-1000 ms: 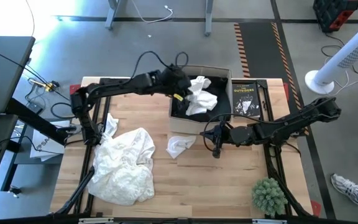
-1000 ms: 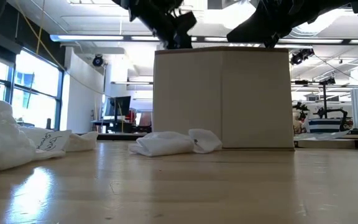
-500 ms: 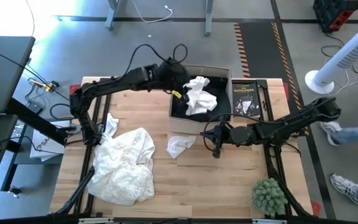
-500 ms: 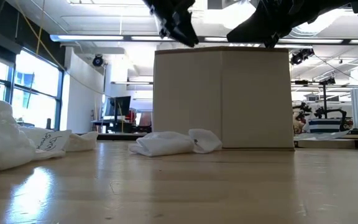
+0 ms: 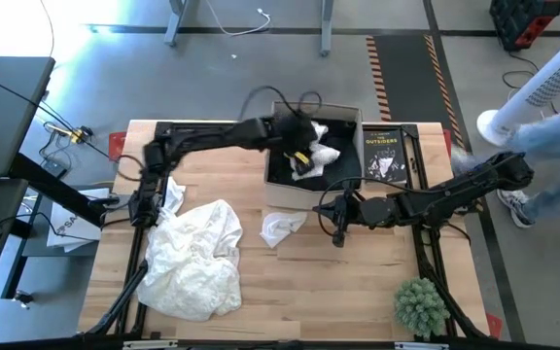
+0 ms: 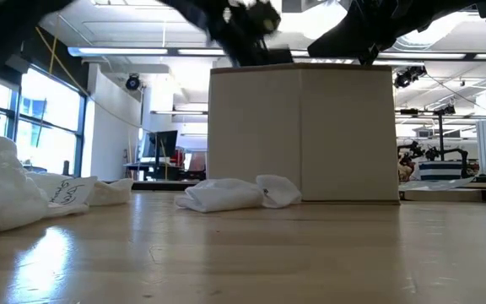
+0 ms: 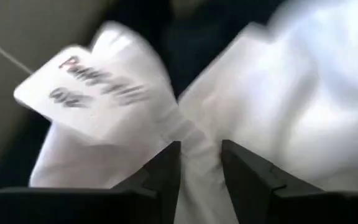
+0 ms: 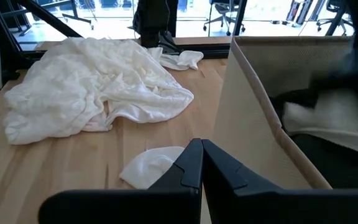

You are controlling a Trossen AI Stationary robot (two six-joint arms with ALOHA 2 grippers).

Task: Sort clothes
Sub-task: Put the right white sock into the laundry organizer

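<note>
Left fingers [image 7: 201,171] part at a fold of a white garment [image 7: 278,106] that carries a printed tag [image 7: 86,93]; seen from above, the left gripper [image 5: 302,156] reaches down into the cardboard box [image 5: 282,195] at the far middle of the surface [image 5: 338,292], where the same white garment [image 5: 321,151] lies on dark cloth [image 5: 343,167]. Step in hand, as judged: a white piece is either being set down in the box or taken up from it; the views do not settle which. Right fingers [image 8: 199,163] pressed together and empty; the right gripper [image 5: 338,231] hangs just in front of the box's near wall, waiting. Near it, just left of the right gripper, lies a small white garment [image 5: 282,228]; farther left, on the near left of the surface, a large cream heap [image 5: 200,258], with a further small white piece [image 5: 172,194] beyond it. A black book [image 5: 383,156] lies right of the box; a green plant [image 5: 420,304] stands at the near right corner. Next move, as judged: the left arm must clear the box walls on a straight lift, fingers parted only if the garment is to stay, before any loose white piece is addressed.
</note>
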